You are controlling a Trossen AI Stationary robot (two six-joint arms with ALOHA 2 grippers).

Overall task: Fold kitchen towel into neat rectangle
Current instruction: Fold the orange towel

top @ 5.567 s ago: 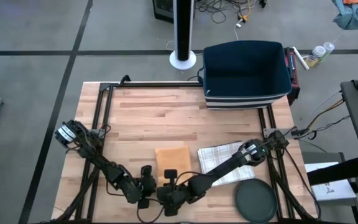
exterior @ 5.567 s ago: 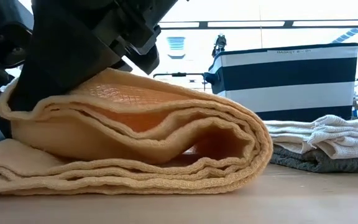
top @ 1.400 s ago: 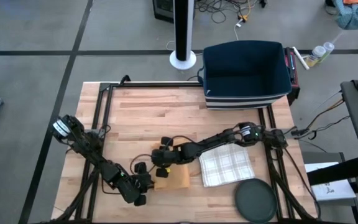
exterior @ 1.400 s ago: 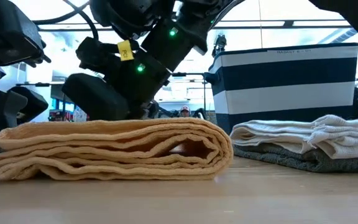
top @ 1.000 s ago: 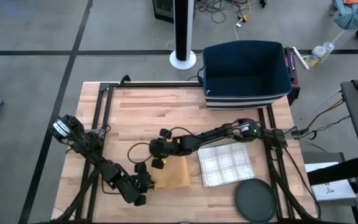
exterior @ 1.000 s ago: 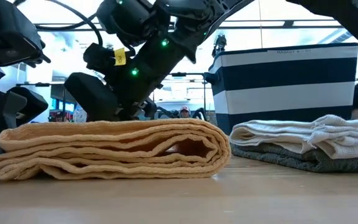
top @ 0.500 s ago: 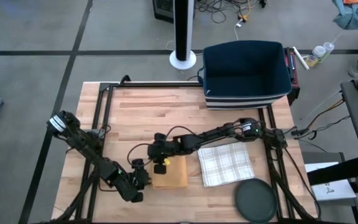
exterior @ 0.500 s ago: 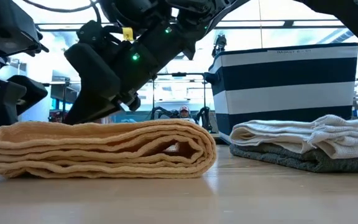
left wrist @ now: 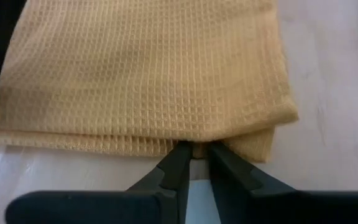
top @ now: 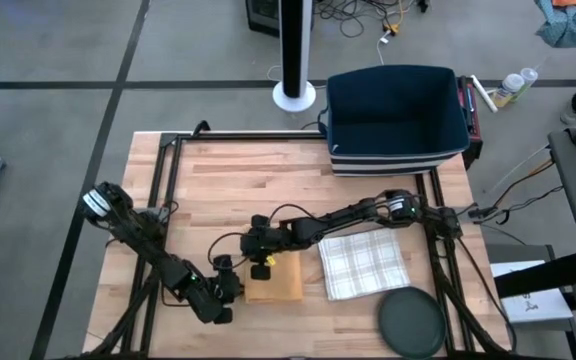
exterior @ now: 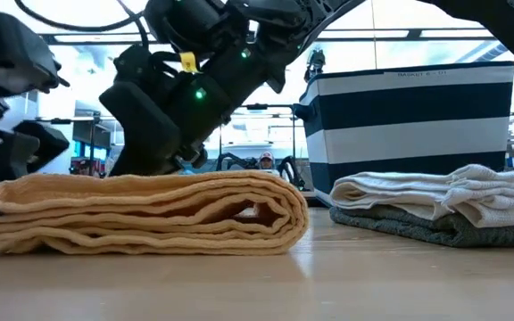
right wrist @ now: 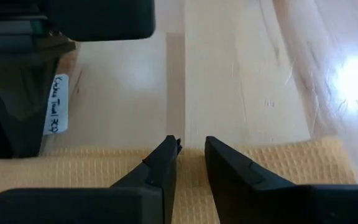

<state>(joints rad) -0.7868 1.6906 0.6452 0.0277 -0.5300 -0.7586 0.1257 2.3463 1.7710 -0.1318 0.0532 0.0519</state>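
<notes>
The orange waffle-weave kitchen towel (top: 280, 283) lies folded in several layers near the table's front edge, its rounded fold (exterior: 294, 214) toward the right. My left gripper (top: 234, 284) is at the towel's left edge, fingers almost together (left wrist: 194, 152). My right gripper (top: 265, 267) reaches in from the right. It stands at the towel's left edge, near the far corner, with a narrow gap between its fingers (right wrist: 191, 146), through which the wood of the table and a strip of towel show. My left gripper has its fingertips (left wrist: 180, 155) on the towel's left edge (left wrist: 194, 144), low in the stack of layers, coming slanting down from the table's left. How many layers lie between the tips does not show. The towel lies flat on the table. My right gripper rests its fingertips (right wrist: 166, 152) on top of the towel, at its left edge near the far corner (right wrist: 272, 155), slanting down from the far right. Nothing is pinched between its fingers. The towel stays flat beneath it (exterior: 132, 178).
A folded white checked towel (top: 363, 262) lies right of the orange one, stacked on a grey one in the low view (exterior: 444, 209). A dark round disc (top: 411, 325) sits at the front right. A navy striped basket (top: 396, 120) stands at the back right.
The folded towel has slid a little toward the table's left and settled flatter. My right gripper has rolled and tipped at the wrist while moving from near the towel's front to the far end of its left edge.
</notes>
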